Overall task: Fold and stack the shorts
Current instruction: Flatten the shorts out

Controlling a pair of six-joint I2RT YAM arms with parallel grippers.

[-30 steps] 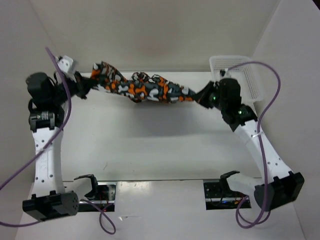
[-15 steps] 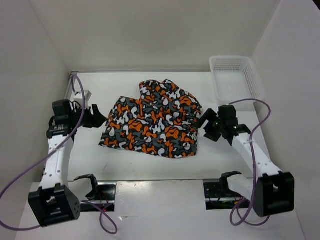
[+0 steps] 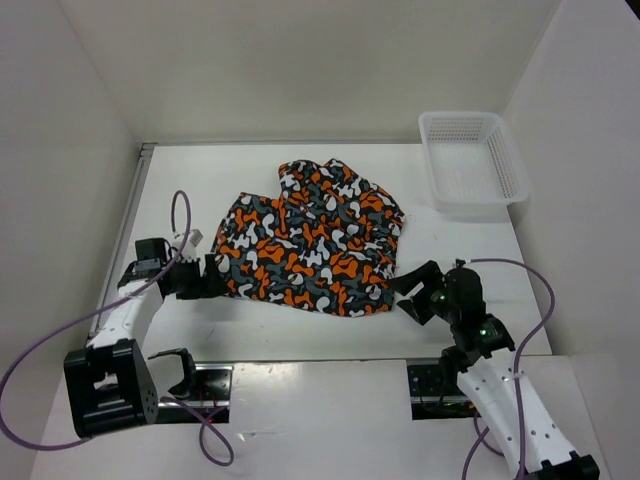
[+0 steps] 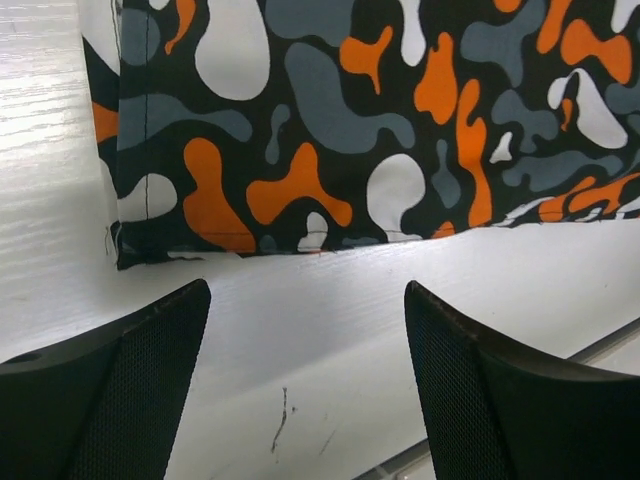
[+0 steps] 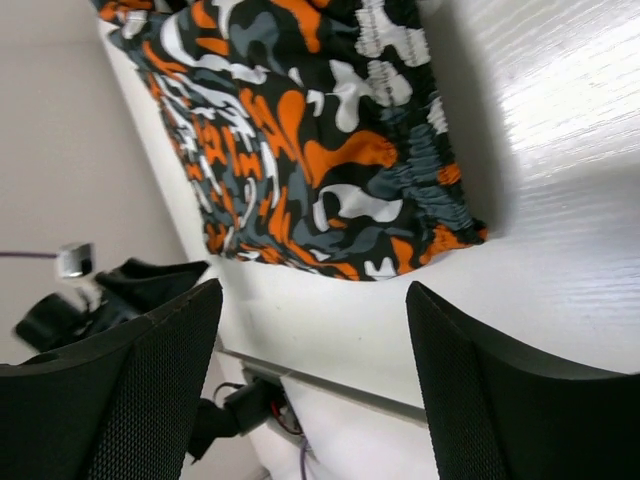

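The white plastic mesh basket (image 3: 470, 160) sits far right. The orange, black, grey and white camouflage fabric shorts (image 3: 310, 250) lie flat outside it, mid-table. The left gripper (image 3: 212, 278) and right gripper (image 3: 412, 292) are spread at the shorts' near corners.

Shorts (image 3: 315, 250) dropped flat; left gripper (image 3: 207, 279), right gripper (image 3: 409, 294) withdrawn.

1. The shorts (image 3: 310, 240) lie flat over the middle of the table (image 3: 250, 325).
2. A white basket (image 3: 508, 175) stands in the far right corner.
3. Bare table runs along the far, left and near edges, and between shorts and basket.
4. The left gripper (image 3: 215, 280) sits at the shorts' near left corner, the right gripper (image 3: 402, 295) off their near right.
5. Walls (image 3: 300, 70) close three edges.
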